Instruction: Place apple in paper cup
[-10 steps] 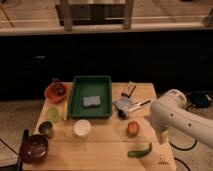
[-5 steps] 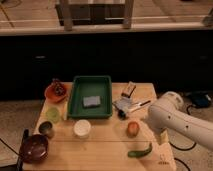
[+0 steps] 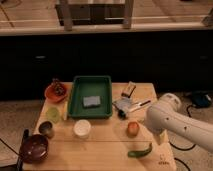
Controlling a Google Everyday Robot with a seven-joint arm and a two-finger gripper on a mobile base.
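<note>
Wooden table (image 3: 105, 146), dark cabinets (image 3: 100, 55) behind, pincer (image 3: 131, 106) spread just right of the apple (image 3: 132, 129)

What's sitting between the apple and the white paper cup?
Nothing: the camera view shows bare wooden table between the apple and paper cup. The gripper hangs under the white arm, right of the apple.

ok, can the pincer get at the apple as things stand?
Probably yes. The pincer sits just right of the apple, mostly hidden by the white arm. Nothing stands between them; the green chili lies apart, nearer the front edge of the table.
</note>
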